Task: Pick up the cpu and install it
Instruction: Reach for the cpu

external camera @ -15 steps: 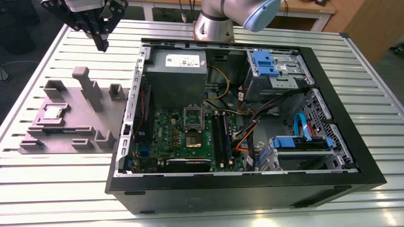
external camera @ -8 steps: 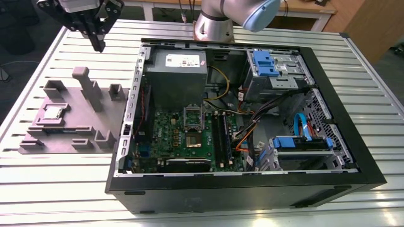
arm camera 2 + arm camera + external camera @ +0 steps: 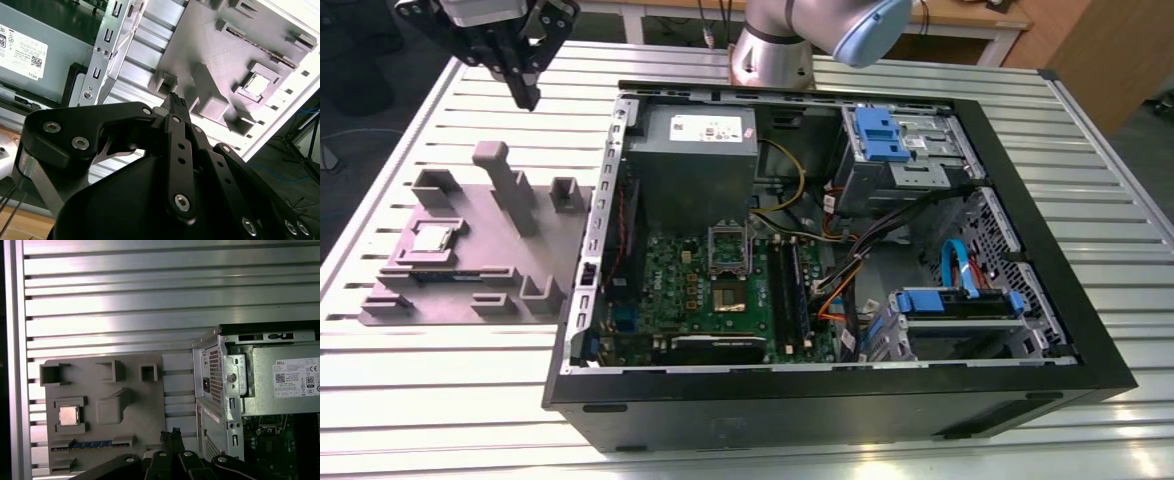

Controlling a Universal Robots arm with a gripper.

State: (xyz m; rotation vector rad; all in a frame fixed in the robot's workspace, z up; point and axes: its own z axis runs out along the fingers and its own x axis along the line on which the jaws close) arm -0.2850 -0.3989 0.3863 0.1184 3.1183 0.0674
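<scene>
I see my gripper (image 3: 527, 98) hanging above the slatted table (image 3: 881, 70). Its fingers (image 3: 175, 102) are pressed together and nothing is between them. The cpu (image 3: 430, 238) is not picked up yet. It lies flat in a square recess of the grey holder tray (image 3: 480, 290), well apart from the fingertips and lower than them. In the first wrist view the cpu (image 3: 68, 415) is to one side of the fingertips and the open computer case (image 3: 235, 390) is to the other side.
</scene>
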